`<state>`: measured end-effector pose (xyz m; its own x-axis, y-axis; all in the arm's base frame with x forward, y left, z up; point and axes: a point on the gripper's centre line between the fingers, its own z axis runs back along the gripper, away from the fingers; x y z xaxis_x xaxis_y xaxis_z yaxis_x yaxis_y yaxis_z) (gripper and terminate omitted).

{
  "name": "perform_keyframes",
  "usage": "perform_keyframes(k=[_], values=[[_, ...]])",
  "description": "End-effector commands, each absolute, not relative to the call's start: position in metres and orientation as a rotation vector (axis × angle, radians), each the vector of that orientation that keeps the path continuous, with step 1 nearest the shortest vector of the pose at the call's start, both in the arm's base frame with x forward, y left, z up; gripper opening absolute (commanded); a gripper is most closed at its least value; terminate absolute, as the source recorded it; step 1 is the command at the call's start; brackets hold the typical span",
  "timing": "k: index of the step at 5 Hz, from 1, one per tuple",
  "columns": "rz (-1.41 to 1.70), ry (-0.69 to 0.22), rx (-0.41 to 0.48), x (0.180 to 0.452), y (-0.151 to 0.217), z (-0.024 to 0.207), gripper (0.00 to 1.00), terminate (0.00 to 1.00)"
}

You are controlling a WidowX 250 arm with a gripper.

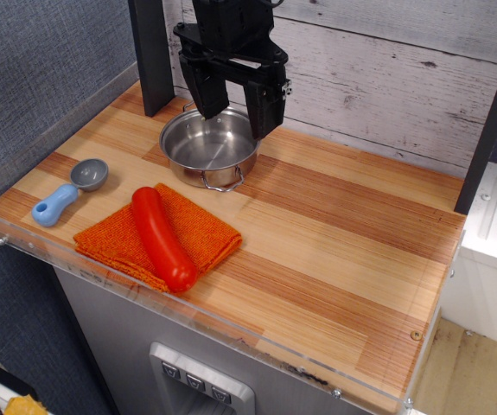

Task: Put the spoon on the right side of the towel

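The spoon (70,191) has a light blue handle and a round grey bowl. It lies on the wooden table near the left edge, to the left of the towel (199,233). The towel is a folded orange knitted cloth near the front left. A long red sausage-shaped object (161,237) lies diagonally across it. My black gripper (234,111) hangs open and empty at the back, above the steel pot (209,149), well away from the spoon.
The steel pot stands behind the towel. A dark post (152,54) rises at the back left and another (493,112) at the right. A clear plastic rim (101,277) lines the table's front and left edges. Bare wood (343,259) lies right of the towel.
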<state>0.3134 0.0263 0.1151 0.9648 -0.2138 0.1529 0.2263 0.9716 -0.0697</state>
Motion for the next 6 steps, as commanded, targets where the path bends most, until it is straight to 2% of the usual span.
perform_keyframes(k=[1, 4, 5, 6], values=[[-0.223, -0.145, -0.087, 0.313, 0.026, 0.115, 1.0, 0.0], [-0.114, -0.137, 0.014, 0.247, 0.118, 0.112, 1.0, 0.0], [-0.149, -0.131, -0.004, 0.238, 0.147, 0.099, 1.0, 0.0], [-0.177, -0.117, -0.075, 0.234, 0.177, 0.075, 1.0, 0.0]])
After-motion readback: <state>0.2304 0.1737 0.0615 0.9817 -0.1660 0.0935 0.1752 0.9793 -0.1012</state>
